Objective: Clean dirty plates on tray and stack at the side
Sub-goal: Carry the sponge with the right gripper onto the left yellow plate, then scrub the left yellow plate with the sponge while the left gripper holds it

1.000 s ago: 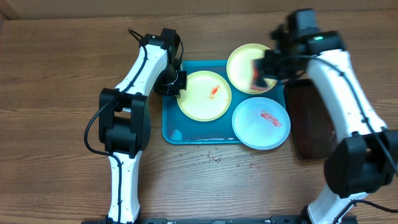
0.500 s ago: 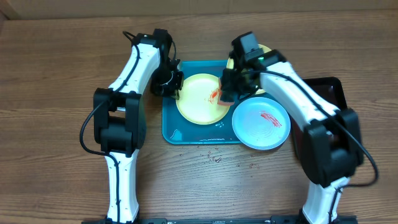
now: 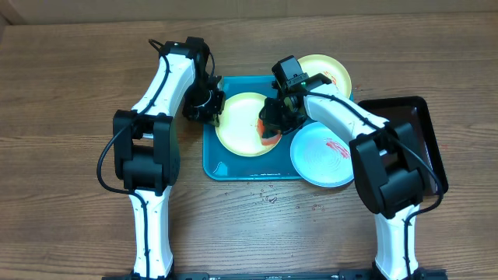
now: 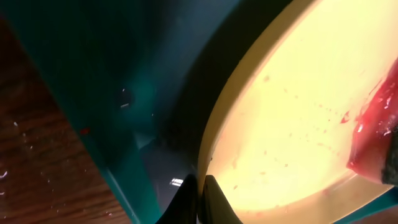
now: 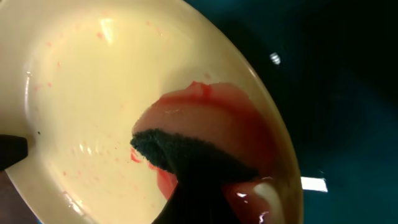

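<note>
Overhead: left gripper (image 3: 213, 109) has its jaws pinched on the left rim of the middle yellow-green plate (image 3: 240, 131), which lies on the turquoise tray (image 3: 214, 162). Right gripper (image 3: 274, 124) is clamped on a red-soaked sponge (image 5: 186, 155) pressed against that plate's right side. A second yellow-green plate (image 3: 331, 72) overhangs the tray's far right corner. The blue-rimmed plate (image 3: 320, 162), smeared red, overhangs its near right corner. A black tray (image 3: 412, 132) sits to the right.
</note>
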### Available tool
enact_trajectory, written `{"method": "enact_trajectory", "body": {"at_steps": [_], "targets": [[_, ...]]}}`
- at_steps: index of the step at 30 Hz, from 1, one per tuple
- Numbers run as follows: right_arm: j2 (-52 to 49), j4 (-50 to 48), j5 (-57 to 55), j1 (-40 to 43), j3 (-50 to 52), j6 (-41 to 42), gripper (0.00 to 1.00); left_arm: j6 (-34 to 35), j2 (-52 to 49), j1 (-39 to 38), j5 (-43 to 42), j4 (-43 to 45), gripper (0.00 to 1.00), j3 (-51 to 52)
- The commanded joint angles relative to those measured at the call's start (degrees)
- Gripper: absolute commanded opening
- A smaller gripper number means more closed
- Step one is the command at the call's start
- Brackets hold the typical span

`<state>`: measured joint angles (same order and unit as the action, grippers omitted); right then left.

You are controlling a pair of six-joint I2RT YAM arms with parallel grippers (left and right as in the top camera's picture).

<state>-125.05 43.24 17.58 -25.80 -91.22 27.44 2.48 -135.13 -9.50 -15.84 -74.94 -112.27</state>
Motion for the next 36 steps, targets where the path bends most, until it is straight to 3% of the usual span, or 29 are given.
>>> {"method": "enact_trajectory", "body": {"at_steps": [1,11,19,27,36], "targets": [[-3.1,-1.6,4.2,-1.1,0.4,1.4,0.04,-2.8,-0.5,-0.8,-2.3,-1.6,0.04,-0.4],[-3.1,0.1,-0.5,-4.2,-3.0,1.3,0.04,-2.8,-0.5,-0.8,-3.6,-1.5,0.04,-0.4],[-3.1,3.1,-8.9,0.5,-6.7,0.3,0.04,-2.8,-0.5,-0.7,-3.6,-1.6,0.04,-0.4],[-3.9,1.5,-5.0,0.0,-8.5,-2.1,0.04,-2.8,-0.5,-0.8,-3.5,-1.5,0.04,-0.4],[-7.1,1.9,4.3,-8.4,-9.1,-2.2,0.04,-2.8,-0.5,-0.8,-3.5,-0.1,0.04,-0.4]]}}
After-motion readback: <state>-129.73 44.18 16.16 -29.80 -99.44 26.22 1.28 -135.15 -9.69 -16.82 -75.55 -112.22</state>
